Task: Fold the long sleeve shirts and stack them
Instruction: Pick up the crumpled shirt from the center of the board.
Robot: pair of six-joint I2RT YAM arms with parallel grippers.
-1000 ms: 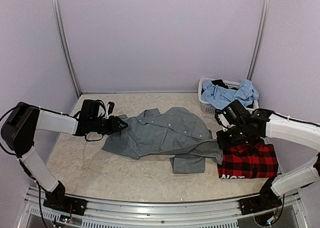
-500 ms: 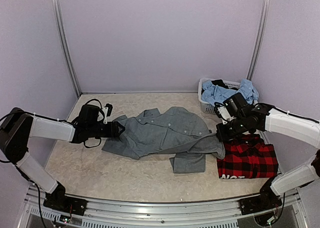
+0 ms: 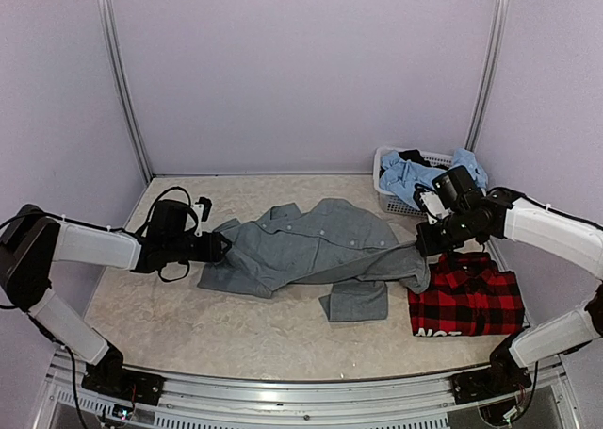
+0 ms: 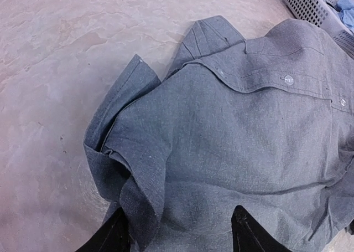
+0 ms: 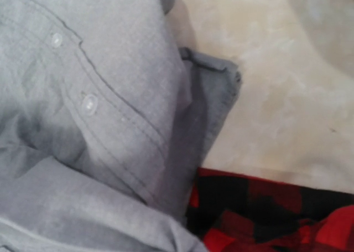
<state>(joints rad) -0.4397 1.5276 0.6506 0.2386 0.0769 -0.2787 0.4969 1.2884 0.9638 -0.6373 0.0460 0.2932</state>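
The grey button-up shirt (image 3: 311,245) lies crumpled in the middle of the table, collar toward the left. My left gripper (image 3: 224,248) is at its left edge and stands open. In the left wrist view its two black fingertips (image 4: 117,232) straddle a fold of the grey cloth (image 4: 238,130). My right gripper (image 3: 424,247) is shut on the shirt's right edge, which stretches taut up to it. Grey fabric (image 5: 83,97) fills the left half of the right wrist view and hides the fingers. The folded red-and-black plaid shirt (image 3: 466,302) lies flat at the right, just below that gripper, and its corner shows under the grey cloth (image 5: 265,219).
A white laundry basket (image 3: 386,195) holding light blue clothes (image 3: 424,176) stands at the back right, close behind the right arm. Bare table (image 3: 151,306) lies in front of the left arm. The metal rail (image 3: 301,391) runs along the near edge.
My right gripper has moved back and up, lifting the grey shirt's right edge. My left gripper has opened and slid slightly nearer along the shirt's left edge.
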